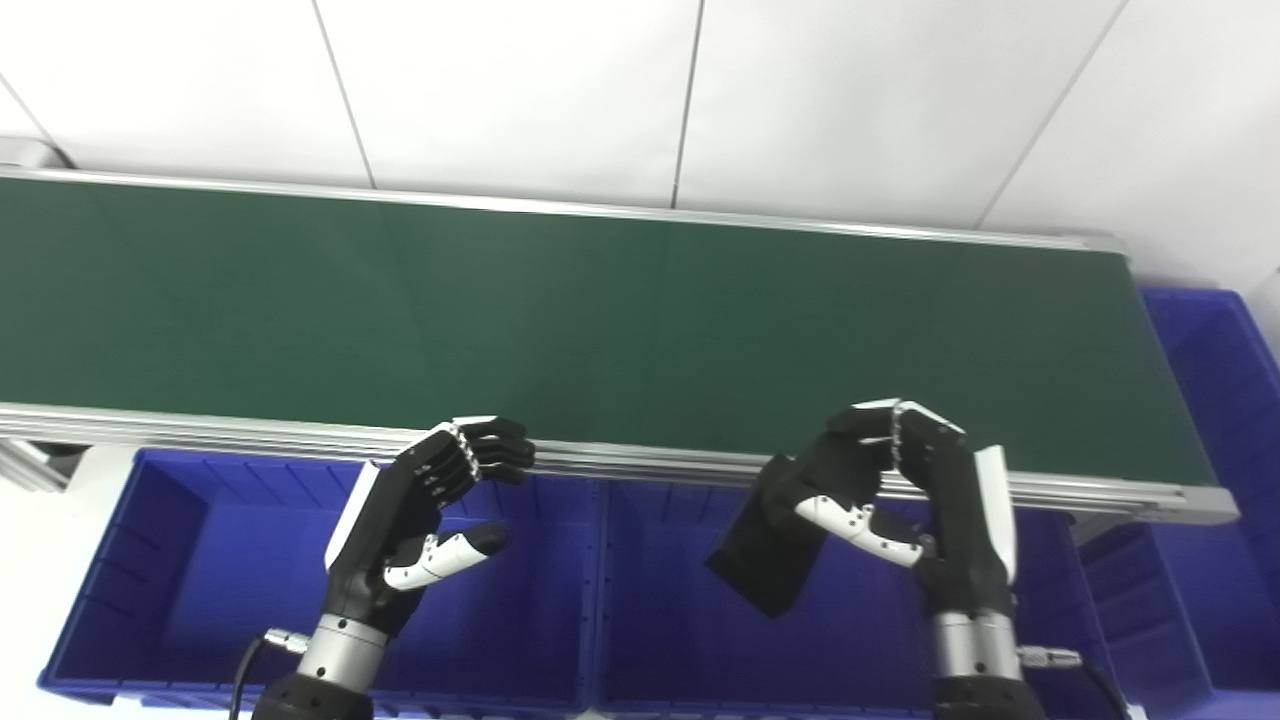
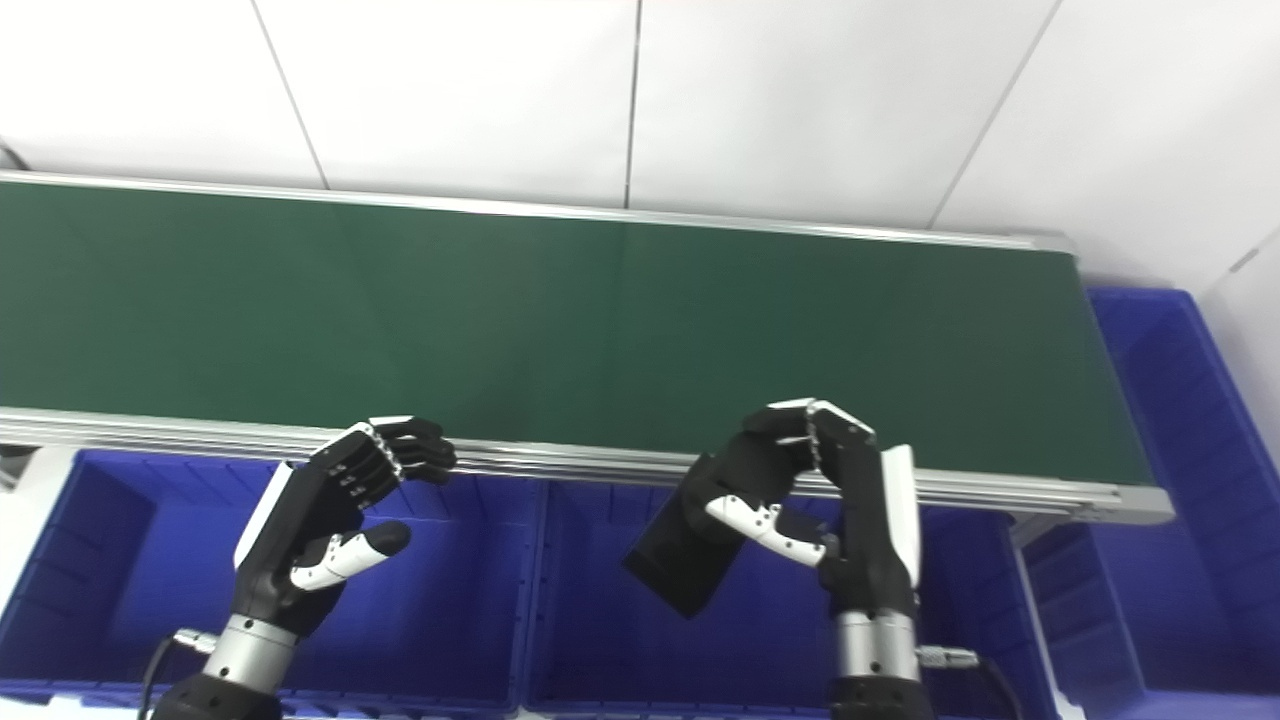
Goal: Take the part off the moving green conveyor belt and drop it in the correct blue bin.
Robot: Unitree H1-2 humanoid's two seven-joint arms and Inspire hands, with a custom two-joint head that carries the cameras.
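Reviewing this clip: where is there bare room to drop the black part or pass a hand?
The green belt is bare between its rails. The left blue bin is open left of the left hand. The middle bin is crowded: the right hand holds the black part over it. The end bin looks free.

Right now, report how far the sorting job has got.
Done: the flat black rectangular part is off the green conveyor belt. In hand: the right hand holds it over the middle blue plastic bin. Left: releasing it. The left hand holds nothing, fingers apart, above the left blue bin.
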